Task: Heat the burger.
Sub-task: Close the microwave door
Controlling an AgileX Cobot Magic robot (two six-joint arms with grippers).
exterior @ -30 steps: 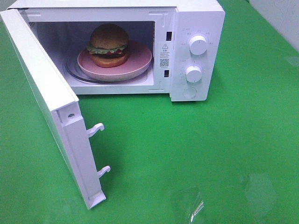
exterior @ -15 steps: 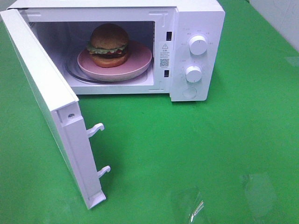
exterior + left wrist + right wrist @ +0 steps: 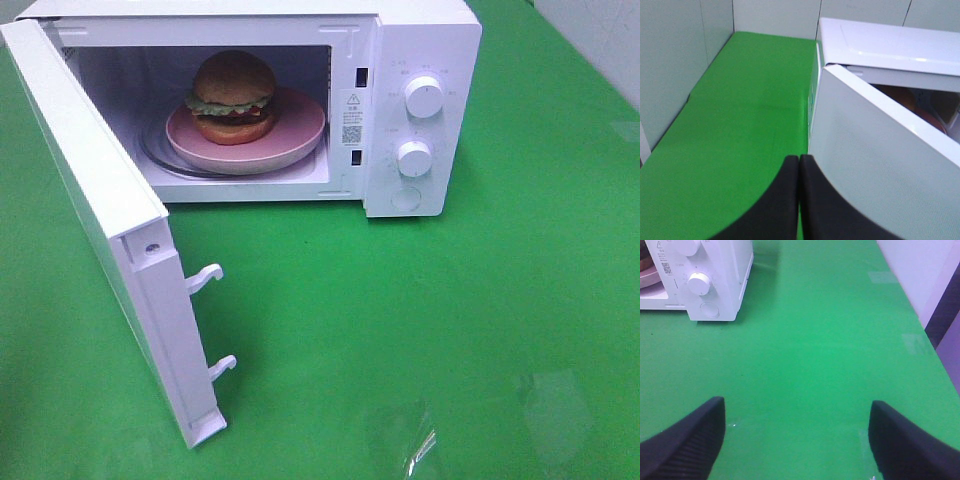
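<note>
The burger (image 3: 233, 95), with a brown domed bun and green lettuce, sits on a round pink plate (image 3: 295, 135) inside the white microwave (image 3: 420, 40). The microwave door (image 3: 100, 210) stands swung wide open to the left. Part of my left gripper shows at the lower left edge of the exterior high view. My left gripper (image 3: 799, 165) is shut with nothing between its fingers, just outside the door's outer face (image 3: 875, 165). My right gripper (image 3: 795, 435) is open and empty above bare green cloth, to the right of the microwave's knobs (image 3: 699, 283).
Two white latch hooks (image 3: 205, 277) stick out of the door's free edge. Two dials (image 3: 424, 97) and a round button (image 3: 405, 198) are on the control panel. Green cloth (image 3: 450, 320) covers the table; white walls (image 3: 670, 65) border it.
Only my left gripper, now in view at the lower left edge, differs in the exterior high view across the three frames; the burger, plate and door have not moved.
</note>
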